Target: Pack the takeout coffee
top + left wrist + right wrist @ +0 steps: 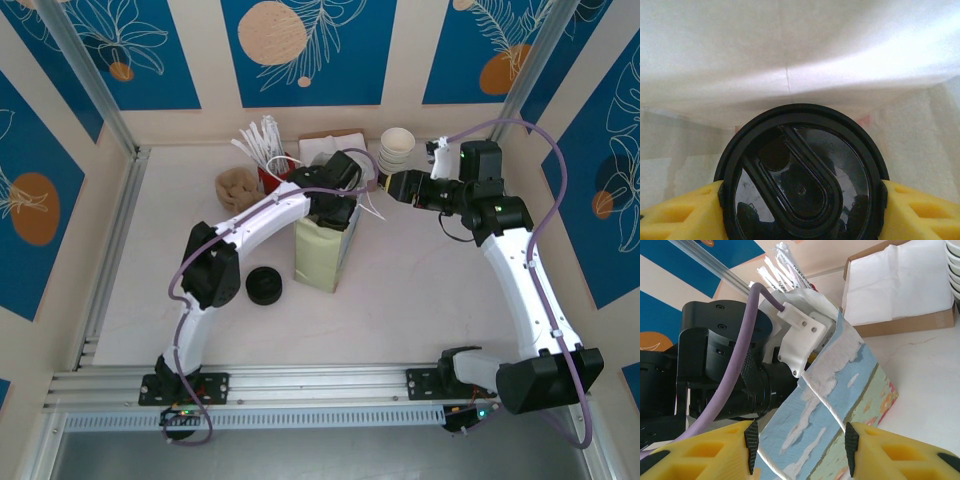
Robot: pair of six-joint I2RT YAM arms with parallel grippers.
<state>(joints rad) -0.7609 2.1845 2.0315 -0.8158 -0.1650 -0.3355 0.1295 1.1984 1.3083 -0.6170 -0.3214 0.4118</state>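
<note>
Left gripper point(801, 207) is clamped on the black-lidded takeout coffee point(800, 165), with its yellow fingers point(685, 212) pressing in from either side. Cup and gripper sit down inside the open paper bag point(320, 258), which stands mid-surface point(420, 290). Just to the right, the right gripper point(800, 452) has its fingers apart, with the bag's printed wall and white string handle point(827, 407) between them. Whether it actually pinches the bag, I can't tell. Just behind the right gripper's fingertips, at the far side, stands a stack of lidless cups point(397, 148).

The black-lidded takeout coffee point(800, 175) stands upright between the left fingers point(675, 215) inside a white-walled bag point(790, 50).
</note>
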